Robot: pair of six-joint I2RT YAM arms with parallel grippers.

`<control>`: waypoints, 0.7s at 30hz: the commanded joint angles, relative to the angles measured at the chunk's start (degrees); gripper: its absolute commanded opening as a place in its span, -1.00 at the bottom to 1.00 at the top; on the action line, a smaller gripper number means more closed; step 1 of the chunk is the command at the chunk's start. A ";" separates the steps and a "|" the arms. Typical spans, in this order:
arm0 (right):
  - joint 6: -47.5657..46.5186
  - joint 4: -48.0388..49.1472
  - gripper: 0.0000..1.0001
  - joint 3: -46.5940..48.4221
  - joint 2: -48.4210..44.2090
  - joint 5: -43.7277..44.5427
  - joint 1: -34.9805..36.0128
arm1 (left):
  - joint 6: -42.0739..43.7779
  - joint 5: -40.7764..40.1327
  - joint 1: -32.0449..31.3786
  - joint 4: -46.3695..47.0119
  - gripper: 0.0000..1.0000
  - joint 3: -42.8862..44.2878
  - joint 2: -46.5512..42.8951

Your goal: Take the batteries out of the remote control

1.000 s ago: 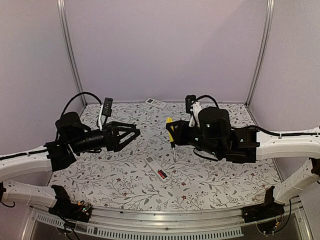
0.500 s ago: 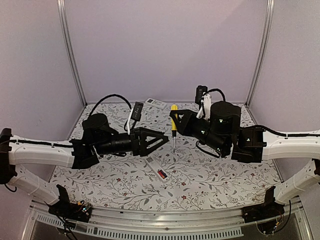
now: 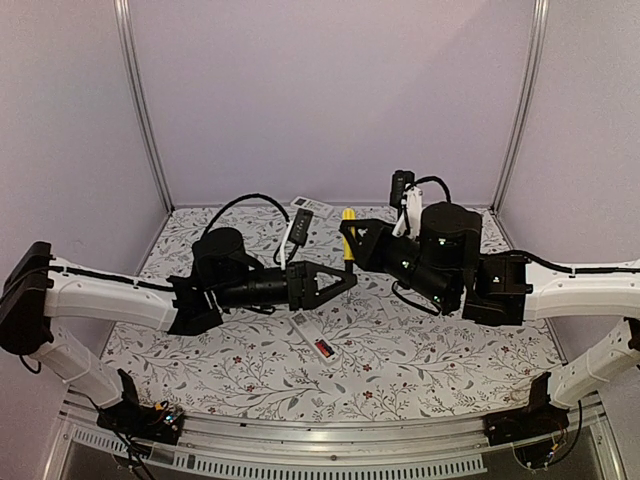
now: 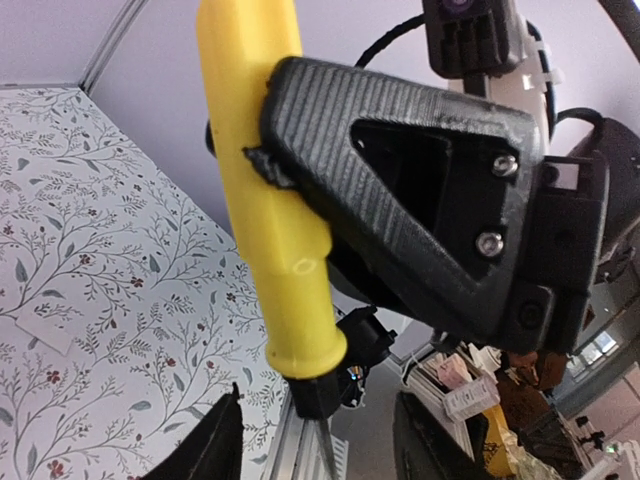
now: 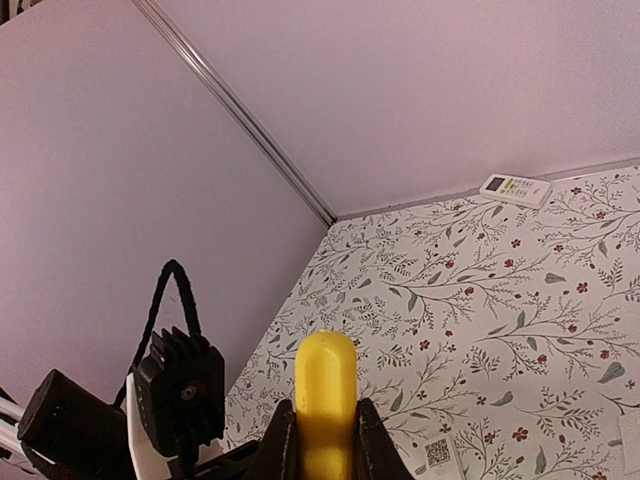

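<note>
The slim white remote control [image 3: 308, 332] lies back-up on the floral mat, a reddish battery [image 3: 323, 348] showing in its open compartment. I cannot make out a dark battery. My right gripper [image 3: 352, 240] [image 5: 325, 450] is shut on the yellow screwdriver handle [image 3: 348, 228] [image 4: 272, 200] [image 5: 325, 395] and holds it upright above the mat. My left gripper [image 3: 345, 284] [image 4: 320, 445] reaches in from the left. Its jaws stand apart on either side of the screwdriver's black collar and shaft [image 4: 320, 400], with a gap on each side.
A broader white remote [image 3: 312, 206] [image 5: 515, 188] lies at the back edge of the mat. A white piece with a QR label [image 5: 438, 452] lies on the mat below the right gripper. A small flat white piece [image 4: 45, 330] lies to the right.
The left arm has swung right to the screwdriver and its jaws have narrowed around the shaft. The right gripper raised the screwdriver earlier and has held still since.
</note>
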 commanded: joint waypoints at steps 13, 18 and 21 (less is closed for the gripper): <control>-0.84 1.14 -1.00 0.14 0.82 0.84 0.06 | -2.38 -0.37 -0.90 0.38 -0.95 2.33 2.61; -0.56 -0.27 -0.59 -1.28 -0.95 1.38 0.06 | -1.33 -0.89 -0.16 -1.26 -1.00 1.83 1.90; -0.15 -1.07 -0.01 -2.77 -2.83 2.38 0.06 | -0.84 1.77 1.44 -3.06 -1.00 1.39 1.22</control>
